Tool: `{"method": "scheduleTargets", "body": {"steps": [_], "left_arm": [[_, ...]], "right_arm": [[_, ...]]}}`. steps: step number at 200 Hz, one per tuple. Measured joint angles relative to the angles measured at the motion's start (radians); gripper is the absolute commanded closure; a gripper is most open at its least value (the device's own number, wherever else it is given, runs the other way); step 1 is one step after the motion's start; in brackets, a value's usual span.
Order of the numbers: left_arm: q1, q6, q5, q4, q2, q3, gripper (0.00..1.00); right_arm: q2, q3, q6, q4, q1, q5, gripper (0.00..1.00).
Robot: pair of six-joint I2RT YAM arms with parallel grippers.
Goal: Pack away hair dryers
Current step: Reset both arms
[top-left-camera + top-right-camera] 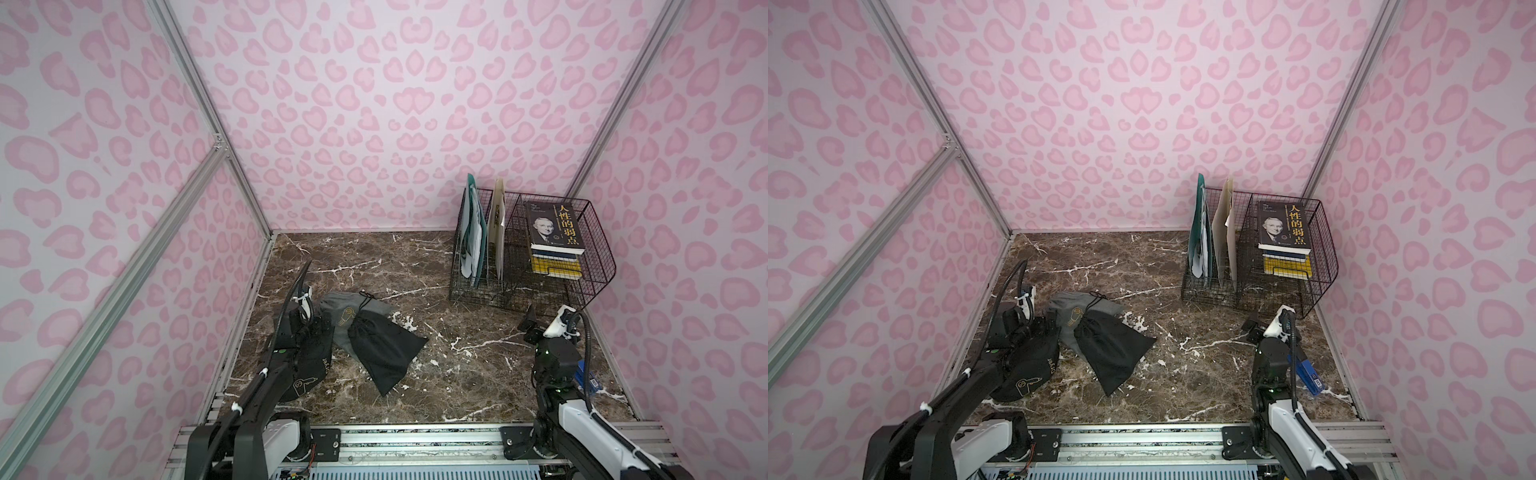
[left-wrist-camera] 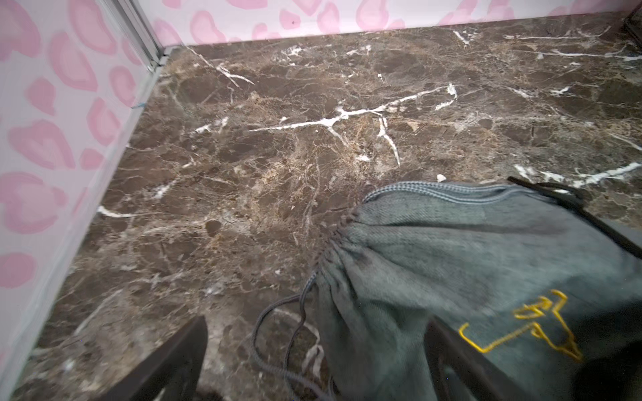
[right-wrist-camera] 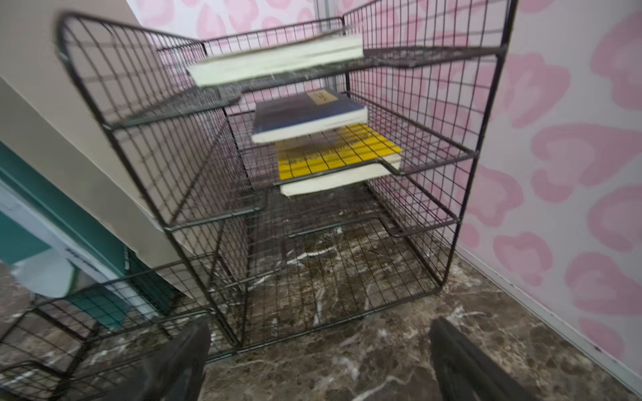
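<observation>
No hair dryers show in any view. Three drawstring pouches lie at the left of the marble table [image 1: 457, 374]: a grey pouch [image 1: 349, 311] [image 1: 1073, 313], a black pouch [image 1: 384, 353] [image 1: 1113, 353] lying over it, and a printed black pouch [image 1: 309, 376] [image 1: 1030, 370] partly under my left arm. My left gripper [image 2: 316, 333] [image 1: 320, 328] is open. The grey pouch [image 2: 469, 277], with its gathered neck and cord, lies below and ahead of the fingers [image 2: 194, 343]. Over bare marble in front of the rack, my right gripper [image 3: 319, 330] [image 1: 530, 324] is open and holds nothing.
A black wire rack [image 1: 598, 249] [image 3: 451, 163] stands at the back right, holding books on its shelves and upright folders [image 1: 473, 241] in its left slots. A blue object [image 1: 1310, 374] lies by the right arm. Pink patterned walls close in three sides.
</observation>
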Motion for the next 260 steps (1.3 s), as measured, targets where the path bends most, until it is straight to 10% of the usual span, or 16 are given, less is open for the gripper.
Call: {"method": "scheduleTargets", "body": {"steps": [117,260], "left_arm": [[0.012,-0.077,0.022,0.588,0.417,-0.034,0.01],[-0.054,-0.034,-0.066,0.544,0.44,0.041,0.01]], "right_arm": [[0.698,0.078,-0.159,0.666,0.017,-0.037,0.0],[0.684,0.194,-0.195,0.539,0.019,-0.037,0.01]]}}
